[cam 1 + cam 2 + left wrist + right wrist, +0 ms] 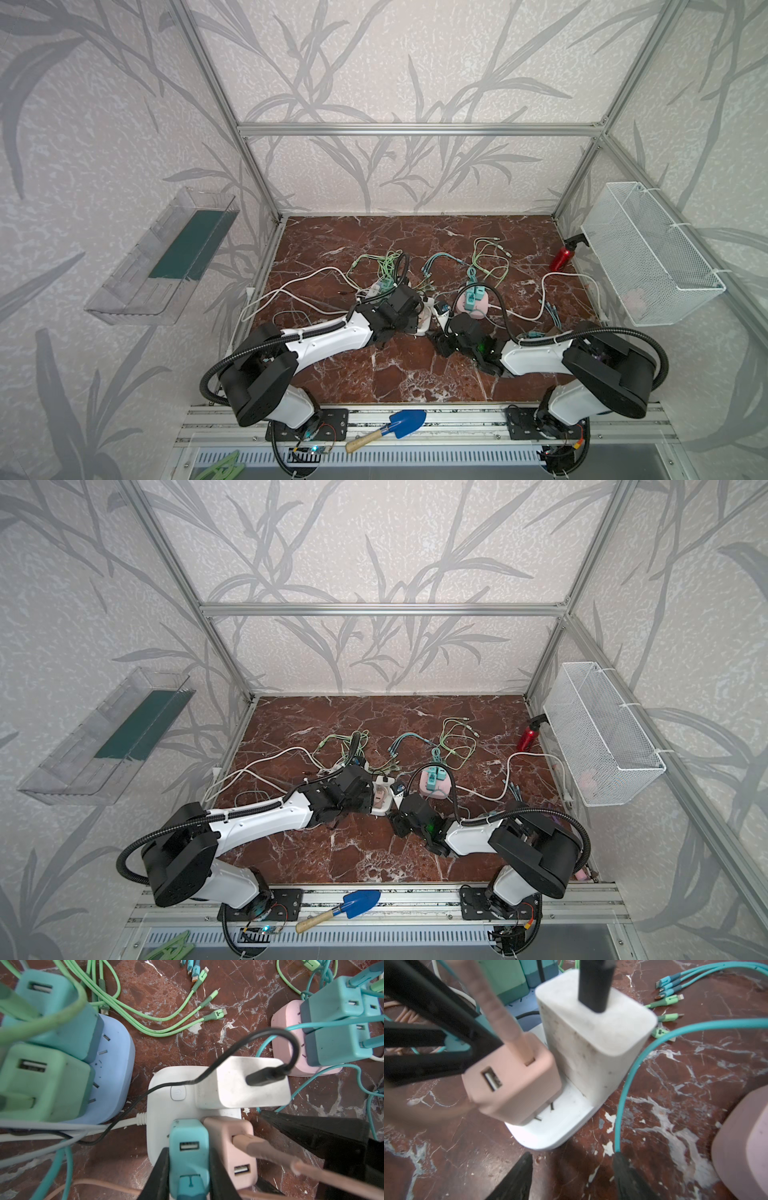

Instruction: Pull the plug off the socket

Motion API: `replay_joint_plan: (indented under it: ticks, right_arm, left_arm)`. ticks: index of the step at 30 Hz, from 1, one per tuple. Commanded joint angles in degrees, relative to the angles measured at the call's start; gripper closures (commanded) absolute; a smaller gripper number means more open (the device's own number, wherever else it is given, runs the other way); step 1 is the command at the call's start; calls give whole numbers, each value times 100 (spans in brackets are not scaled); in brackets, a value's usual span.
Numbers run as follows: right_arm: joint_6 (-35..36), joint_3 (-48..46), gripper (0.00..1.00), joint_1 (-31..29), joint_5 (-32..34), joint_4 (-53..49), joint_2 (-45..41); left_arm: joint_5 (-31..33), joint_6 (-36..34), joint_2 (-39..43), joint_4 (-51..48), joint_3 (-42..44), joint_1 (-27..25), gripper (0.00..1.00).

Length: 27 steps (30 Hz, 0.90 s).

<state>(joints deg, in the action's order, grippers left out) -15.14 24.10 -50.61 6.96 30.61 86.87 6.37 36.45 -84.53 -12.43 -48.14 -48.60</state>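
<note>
A white socket [162, 1109] lies on the marble floor with three plugs standing on it. They are a teal plug [189, 1147], a pink plug [230, 1142] and a large white charger [243, 1082] with a black cable. My left gripper [189, 1153] is shut on the teal plug, one finger on each side. In the right wrist view the right gripper [573, 1159] stands open just off the white socket [560, 1126], nothing between its fingers; the pink plug [512, 1084] leans there. In a top view both grippers, left [419, 320] and right [442, 332], meet mid-floor.
A blue socket [116, 1068] with green and teal plugs and a pink socket [286, 1043] with teal plugs flank the white one. Loose green and teal cables [490, 257] lie behind. A red bottle [561, 257] and a wire basket [648, 257] are at the right.
</note>
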Motion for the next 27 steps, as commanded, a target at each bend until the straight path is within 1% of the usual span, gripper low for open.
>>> replay_joint_plan:
  ticks: [1,4,9,16,21,27]
  right_arm:
    - [-284,-50,38,177,-239,235,-183]
    - [-514,-158,38,355,-532,538,-272]
    - [-879,69,39,634,-923,199,-223]
    - [-1294,423,41,705,-1200,-143,173]
    - [-1564,558,43,798,-1637,-124,395]
    - [-1720,697,47,798,-1741,-381,611]
  left_arm:
    - [-2,-61,296,313,58,-14,98]
    - [13,-75,293,347,86,-18,98]
    - [-45,-111,280,398,92,-18,98]
    - [-102,-127,152,452,79,-22,99]
    - [-106,-129,113,453,87,-27,99]
    - [-186,-94,104,498,95,-27,100]
